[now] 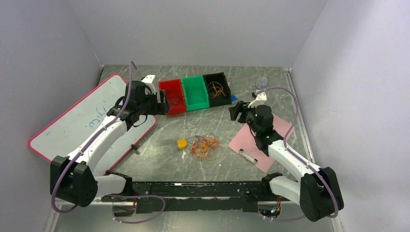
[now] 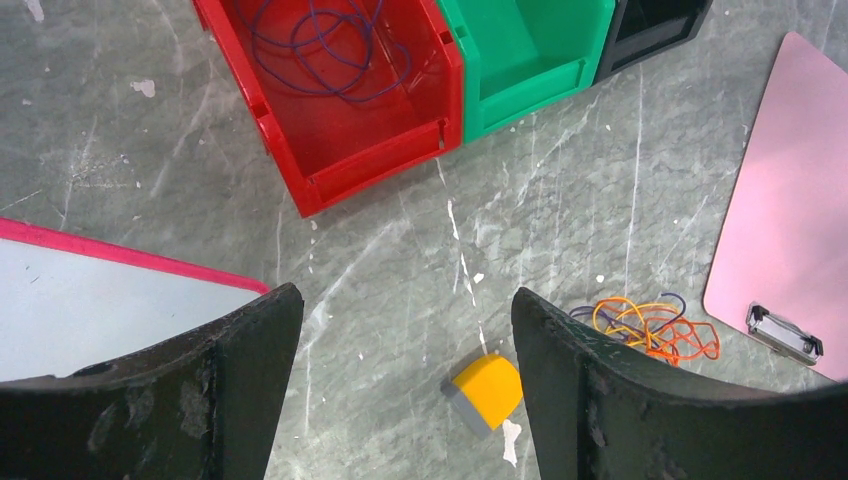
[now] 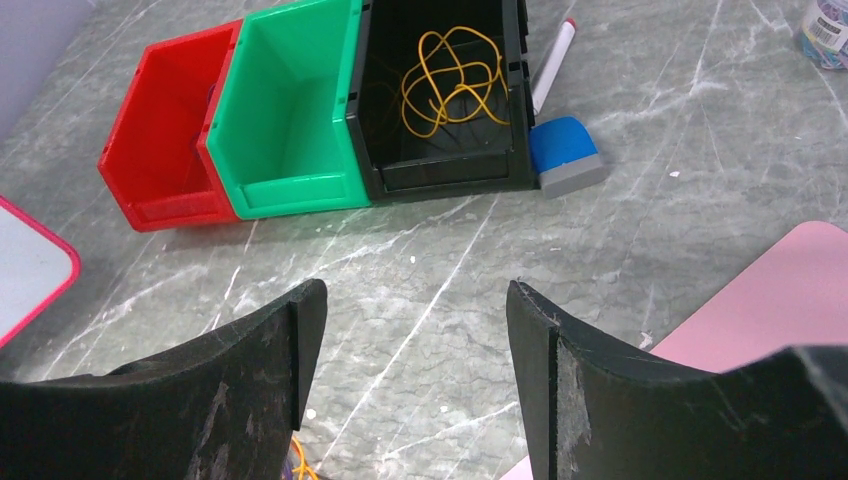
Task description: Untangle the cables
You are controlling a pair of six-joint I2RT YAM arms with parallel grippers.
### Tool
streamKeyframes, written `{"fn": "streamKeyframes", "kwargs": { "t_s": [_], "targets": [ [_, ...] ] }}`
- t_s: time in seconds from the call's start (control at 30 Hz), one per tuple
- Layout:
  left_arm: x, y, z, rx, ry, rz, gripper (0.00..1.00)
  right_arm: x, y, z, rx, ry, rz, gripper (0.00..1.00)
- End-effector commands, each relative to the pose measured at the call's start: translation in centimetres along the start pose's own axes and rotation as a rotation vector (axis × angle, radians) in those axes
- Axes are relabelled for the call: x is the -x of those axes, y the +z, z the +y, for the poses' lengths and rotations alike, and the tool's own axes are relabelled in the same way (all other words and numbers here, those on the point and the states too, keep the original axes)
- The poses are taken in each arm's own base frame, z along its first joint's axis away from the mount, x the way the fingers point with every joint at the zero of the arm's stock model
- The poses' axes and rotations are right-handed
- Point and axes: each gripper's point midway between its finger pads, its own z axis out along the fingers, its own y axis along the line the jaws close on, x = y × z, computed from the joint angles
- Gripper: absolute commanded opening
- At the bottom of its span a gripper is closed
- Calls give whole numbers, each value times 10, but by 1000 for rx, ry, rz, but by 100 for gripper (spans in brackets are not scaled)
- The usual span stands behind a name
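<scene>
The cables (image 1: 204, 146) lay in a loose orange heap mid-table, just beside a yellow block (image 1: 182, 143), with single strands already in the red bin (image 1: 172, 96) and black bin (image 1: 217, 89). The left gripper (image 2: 405, 305) and right gripper (image 3: 413, 295) hung well apart from it, fingers spread wide and empty. Best, I reckoned, to pinch one outer loop while the other arm pinned the rest.

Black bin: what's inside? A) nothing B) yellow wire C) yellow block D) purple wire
B: the right wrist view shows a yellow wire coiled inside the black bin; the purple wire lies in the red bin.
</scene>
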Motion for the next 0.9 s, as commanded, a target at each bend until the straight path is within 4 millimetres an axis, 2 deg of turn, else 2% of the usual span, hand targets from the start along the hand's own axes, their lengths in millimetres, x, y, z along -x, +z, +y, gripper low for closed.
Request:
{"fn": "streamKeyframes", "kwargs": {
  "t_s": [0.0, 0.87],
  "targets": [
    [13, -2, 1, -5, 14, -49, 81, 3, -2, 1, 10, -13, -22, 70],
    [12, -1, 2, -4, 11, -45, 80, -2, -1, 1, 14, -14, -10, 70]
  ]
}}
